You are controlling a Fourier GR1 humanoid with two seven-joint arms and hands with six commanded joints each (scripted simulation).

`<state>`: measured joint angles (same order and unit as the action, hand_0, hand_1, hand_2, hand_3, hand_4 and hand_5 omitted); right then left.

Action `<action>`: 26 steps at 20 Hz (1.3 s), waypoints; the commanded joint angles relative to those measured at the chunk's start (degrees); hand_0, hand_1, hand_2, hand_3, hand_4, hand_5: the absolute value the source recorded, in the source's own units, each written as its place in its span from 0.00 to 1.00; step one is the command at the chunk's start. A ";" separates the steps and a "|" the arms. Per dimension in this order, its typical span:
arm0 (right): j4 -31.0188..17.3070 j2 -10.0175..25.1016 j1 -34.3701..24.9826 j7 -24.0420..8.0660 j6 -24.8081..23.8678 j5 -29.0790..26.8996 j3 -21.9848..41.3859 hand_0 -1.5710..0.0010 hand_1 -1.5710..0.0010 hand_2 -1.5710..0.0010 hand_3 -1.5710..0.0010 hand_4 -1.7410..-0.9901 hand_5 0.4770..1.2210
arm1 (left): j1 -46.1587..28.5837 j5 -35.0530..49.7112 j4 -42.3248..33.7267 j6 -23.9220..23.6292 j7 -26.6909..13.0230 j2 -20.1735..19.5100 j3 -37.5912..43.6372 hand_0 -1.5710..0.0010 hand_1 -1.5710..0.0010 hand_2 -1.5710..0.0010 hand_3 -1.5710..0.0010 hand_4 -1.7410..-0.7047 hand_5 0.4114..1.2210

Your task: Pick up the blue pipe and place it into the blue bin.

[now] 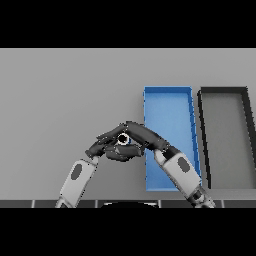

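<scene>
The blue pipe (124, 139) shows end-on as a pale ring with a blue rim, left of the blue bin (167, 102). My right hand (145, 135) reaches leftward from the bin's near-left side, its fingers curled over the pipe and its thumb under it. My left hand (106, 148) sits directly to the pipe's left, fingers relaxed and touching the right hand's fingertips. Most of the pipe's body is hidden by the two hands. The right forearm crosses the bin's near-right corner.
A dark grey bin (245, 120) stands just right of the blue bin, parallel to it. Grey table (65, 90) stretches to the left and far side.
</scene>
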<state>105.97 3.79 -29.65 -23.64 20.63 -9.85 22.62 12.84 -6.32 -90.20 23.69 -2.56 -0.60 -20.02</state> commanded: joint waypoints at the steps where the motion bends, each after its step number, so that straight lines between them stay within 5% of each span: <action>1: 0.74 -0.45 0.81 0.51 0.28 -0.61 0.10 0.00 0.00 0.00 0.00 0.00 1.00 | -0.39 -0.73 0.22 -0.23 -0.08 -0.04 -0.48 0.96 0.96 0.96 0.97 0.76 0.16; 4: 0.50 -2.54 -0.06 -0.70 0.25 -4.98 -2.31 0.00 0.00 0.00 0.00 0.00 1.00 | 0.24 -1.76 0.76 -0.80 -0.83 -0.01 -0.84 0.98 0.98 0.98 0.98 0.78 0.09; 9: 2.15 -3.54 -8.86 -10.89 -4.25 -15.84 -9.43 0.00 0.00 0.00 0.00 0.00 1.00 | -1.21 -1.75 -0.23 -0.91 -0.93 -0.44 -1.34 0.99 0.99 0.99 0.99 0.80 0.05; 13: -1.14 0.45 -19.60 -9.38 -4.57 -23.97 -17.83 0.00 0.00 0.00 0.00 0.00 1.00 | -0.58 -1.48 0.88 -0.47 -2.60 -0.08 -1.20 1.00 1.00 1.00 1.00 0.81 0.03; 20: -13.04 9.54 -29.88 -8.58 -10.59 -17.44 -29.92 0.00 0.00 0.00 0.00 0.00 1.00 | -0.03 -1.46 0.15 -0.28 -3.67 -0.39 -1.08 1.00 1.00 1.00 1.00 0.82 0.01; 26: -16.66 13.44 -20.84 -8.39 -8.41 -13.26 -35.26 0.00 0.00 0.00 0.00 0.00 1.00 | -0.13 -2.27 -0.28 -0.49 -2.75 -1.28 -1.10 1.00 1.00 1.00 1.00 0.84 0.00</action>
<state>89.29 17.22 -50.39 -32.14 12.34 -23.10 -12.64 12.70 -8.59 -90.49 23.17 -5.29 -1.89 -21.10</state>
